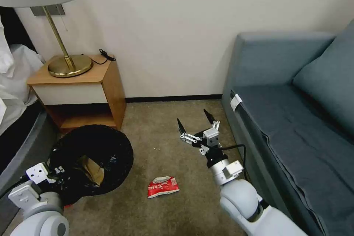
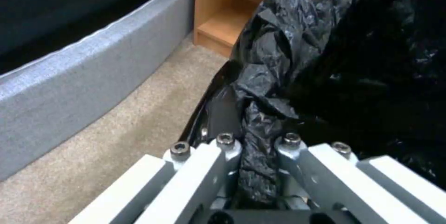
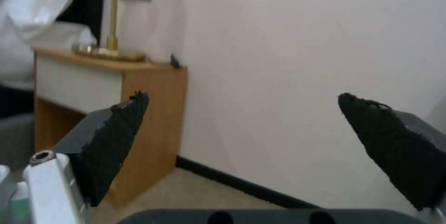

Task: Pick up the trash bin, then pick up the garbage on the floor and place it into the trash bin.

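Firstly, from the head view, the trash bin (image 1: pixel 92 158) is at the lower left, in front of the wooden nightstand (image 1: pixel 79 88), and its crinkly black bag covers the rim. A brown paper wrapper (image 1: pixel 93 169) lies inside the bin. The left gripper (image 1: pixel 55 171) is at the near edge of the bin and holds it by the bag and rim. On the floor (image 1: pixel 158 136), near the middle, lies the crumpled red-and-white packet (image 1: pixel 163 187), apart from the bin and to its right. The right gripper (image 1: pixel 195 123) hangs above the carpet, beyond the packet and beside the blue-grey sofa (image 1: pixel 295 118); its two black fingertips stand wide apart and hold nothing. A brass lamp (image 1: pixel 68 62) stands on the nightstand.

Next, in the left wrist view, the left gripper (image 2: pixel 258 154) is closed on a twisted fold of the black bag of the trash bin (image 2: pixel 344 60), which fills the space between its metal links. Beside it the carpet (image 2: pixel 116 140) runs along a grey upholstered bed base (image 2: pixel 69 91), and the lower shelf of the nightstand (image 2: pixel 223 18) is behind.

Finally, in the right wrist view, the right gripper (image 3: pixel 246 140) points toward the pale wall (image 3: pixel 288 60). Its fingertips (image 3: pixel 116 130) are spread wide with nothing between them. The nightstand (image 3: pixel 139 112) with the lamp base (image 3: pixel 109 51) is behind one fingertip.
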